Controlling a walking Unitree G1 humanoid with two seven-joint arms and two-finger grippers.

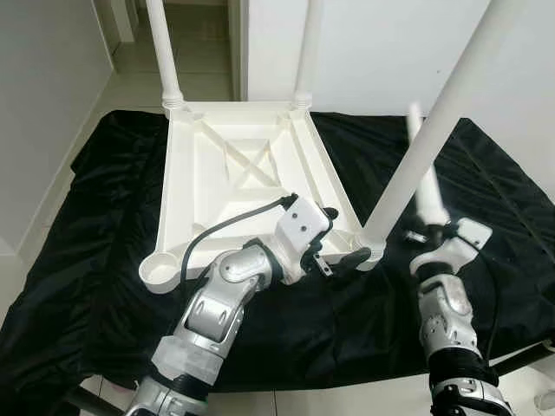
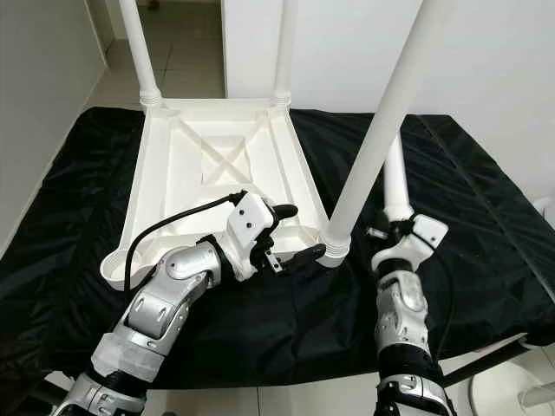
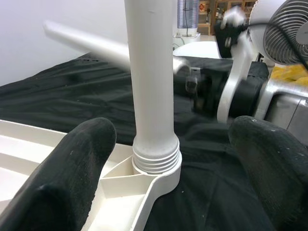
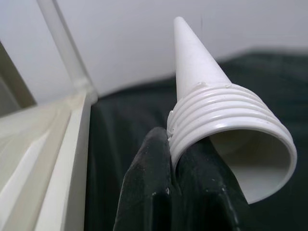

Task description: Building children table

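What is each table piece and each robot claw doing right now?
Table top: upside down on the black cloth.
Far legs: screwed in, upright.
Near leg: in its corner socket, upright.
Empty socket: no leg yet.
Loose leg: held nearly level, threaded end towards the robot.
Left claw: open, beside the near leg's base.
Right claw: shut on the loose leg.

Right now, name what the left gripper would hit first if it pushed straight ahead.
The left gripper, fingers open, would likely first meet the screwed-in white leg at its threaded base in the tabletop's corner socket, which sits between them.
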